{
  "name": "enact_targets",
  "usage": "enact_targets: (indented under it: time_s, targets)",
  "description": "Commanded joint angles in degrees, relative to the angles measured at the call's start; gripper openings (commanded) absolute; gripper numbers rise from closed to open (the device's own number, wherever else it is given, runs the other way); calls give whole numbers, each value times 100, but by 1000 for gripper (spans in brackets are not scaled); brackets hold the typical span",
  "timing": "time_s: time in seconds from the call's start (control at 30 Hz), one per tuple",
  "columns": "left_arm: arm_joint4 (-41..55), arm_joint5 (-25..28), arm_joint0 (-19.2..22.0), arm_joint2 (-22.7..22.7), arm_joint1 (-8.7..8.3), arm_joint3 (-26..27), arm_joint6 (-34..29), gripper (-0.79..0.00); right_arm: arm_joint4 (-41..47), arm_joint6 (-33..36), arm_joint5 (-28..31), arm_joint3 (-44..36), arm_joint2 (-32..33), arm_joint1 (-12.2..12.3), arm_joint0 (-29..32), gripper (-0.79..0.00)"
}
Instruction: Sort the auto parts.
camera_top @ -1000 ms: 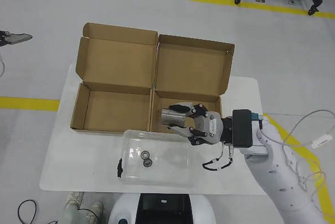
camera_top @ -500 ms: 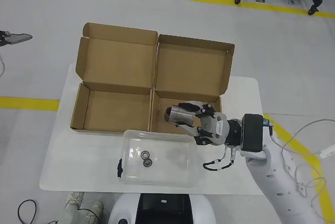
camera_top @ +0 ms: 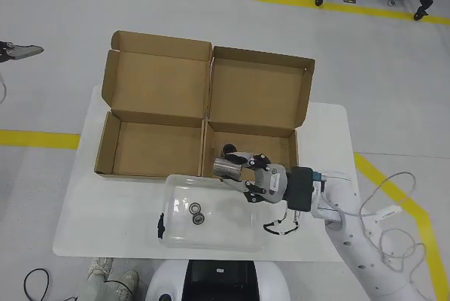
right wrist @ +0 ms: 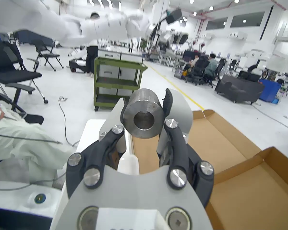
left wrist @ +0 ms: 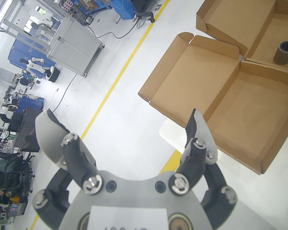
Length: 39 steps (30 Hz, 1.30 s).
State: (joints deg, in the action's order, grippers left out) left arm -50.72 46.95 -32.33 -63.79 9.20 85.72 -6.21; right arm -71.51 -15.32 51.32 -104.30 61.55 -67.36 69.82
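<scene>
Right gripper (right wrist: 145,104) clamped on steel sleeve (right wrist: 144,118), seemingly above right box (camera_top: 274,148) front edge; left gripper (left wrist: 121,120) fingers spread, empty

The white table (camera_top: 326,128) carries two open cardboard boxes (camera_top: 146,148) (camera_top: 274,143) and a clear bin (camera_top: 225,223).

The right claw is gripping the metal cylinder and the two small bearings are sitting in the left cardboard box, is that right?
Not quite. The right claw does grip the metal cylinder, but the two small bearings sit in the clear plastic tub, not in the left cardboard box. The top view shows this.
</scene>
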Motion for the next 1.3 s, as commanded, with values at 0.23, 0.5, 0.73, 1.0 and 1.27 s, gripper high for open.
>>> enact_targets:
  time_s: [0.23, 0.5, 0.73, 1.0, 1.27]
  targets:
    - [0, 0, 0, 0, 0, 0, 0, 0, 1415, 2063, -402, 455, -146, -39, -507, -785]
    - [0, 0, 0, 0, 0, 0, 0, 0, 1590, 2945, -1219, 407, -34, -21, -503, -785]
    - [0, 0, 0, 0, 0, 0, 0, 0, 1776, 3941, -1948, 329, 247, 42, -304, -785]
    - [0, 0, 0, 0, 0, 0, 0, 0, 2022, 4685, -2244, 504, 329, 74, -323, -785]
    - [0, 0, 0, 0, 0, 0, 0, 0, 2194, 5572, -2841, 970, -19, -2, -770, -785]
